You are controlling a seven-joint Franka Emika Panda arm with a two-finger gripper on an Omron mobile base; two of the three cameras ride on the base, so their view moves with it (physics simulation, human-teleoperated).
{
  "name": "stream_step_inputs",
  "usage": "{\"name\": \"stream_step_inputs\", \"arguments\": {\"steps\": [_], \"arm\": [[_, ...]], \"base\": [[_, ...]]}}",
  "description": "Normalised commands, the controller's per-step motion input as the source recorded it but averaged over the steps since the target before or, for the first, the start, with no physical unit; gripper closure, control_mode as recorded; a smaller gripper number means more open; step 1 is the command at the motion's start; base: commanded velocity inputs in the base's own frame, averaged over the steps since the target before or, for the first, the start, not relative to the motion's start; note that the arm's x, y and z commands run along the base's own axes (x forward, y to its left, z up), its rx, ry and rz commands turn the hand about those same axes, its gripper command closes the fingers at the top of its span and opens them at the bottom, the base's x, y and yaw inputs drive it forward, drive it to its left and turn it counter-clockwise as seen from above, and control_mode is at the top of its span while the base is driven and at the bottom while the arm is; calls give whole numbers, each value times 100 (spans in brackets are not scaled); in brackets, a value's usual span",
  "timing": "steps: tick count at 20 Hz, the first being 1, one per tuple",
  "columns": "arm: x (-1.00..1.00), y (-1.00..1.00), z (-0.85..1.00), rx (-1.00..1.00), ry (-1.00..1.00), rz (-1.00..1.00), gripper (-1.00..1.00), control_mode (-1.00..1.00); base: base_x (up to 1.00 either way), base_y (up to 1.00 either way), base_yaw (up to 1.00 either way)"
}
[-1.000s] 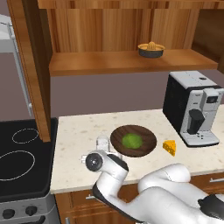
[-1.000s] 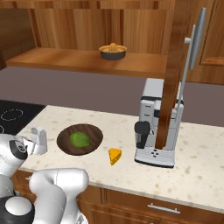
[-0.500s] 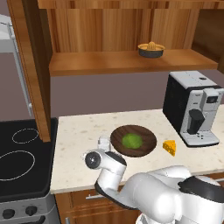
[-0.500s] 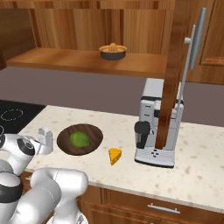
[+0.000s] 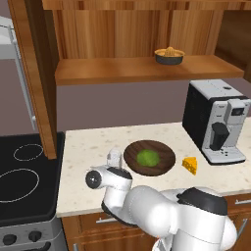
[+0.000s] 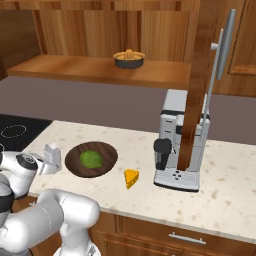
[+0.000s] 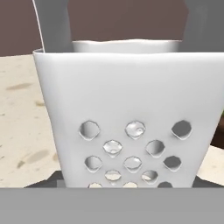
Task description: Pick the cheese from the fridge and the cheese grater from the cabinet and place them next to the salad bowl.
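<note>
A speckled cream stone table [image 5: 88, 147] is seen running between a black cooktop [image 5: 22, 171] on the left and a white and black coffee machine [image 5: 215, 120] on the right, with reddish-brown wooden drawer fronts below. A reddish-brown wooden cabinet [image 5: 122, 29] is set on the wall above, with its shelf carrying a small dark bowl with an orange-yellow item [image 5: 169, 55]. The wide dark brown wooden salad bowl with green salad [image 5: 149, 157] is placed mid-table. The small orange-yellow cheese wedge [image 5: 190, 164] is laid just right of it. The small white perforated metal cheese grater [image 7: 127, 118] is stood upright just left of the bowl, on the table. The gripper [image 5: 112, 166] is held at the grater; whether its jaws are pinching it cannot be told.
</note>
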Motion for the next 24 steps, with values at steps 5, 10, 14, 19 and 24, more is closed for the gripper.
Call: {"name": "stream_step_inputs", "arguments": {"steps": [5,10,14,19,24], "arm": [[6,0,-24,0,-11,-10,100,-100],[9,-17,-11,0,-6,-9,100,-100],[7,-21,-12,0,0,-9,100,-100],[0,-26,-19,0,0,-9,100,-100],[0,-33,-24,0,-1,-8,-100,-100]], "base": [[0,0,0],[0,0,0],[0,0,0],[0,0,0],[0,0,0]]}}
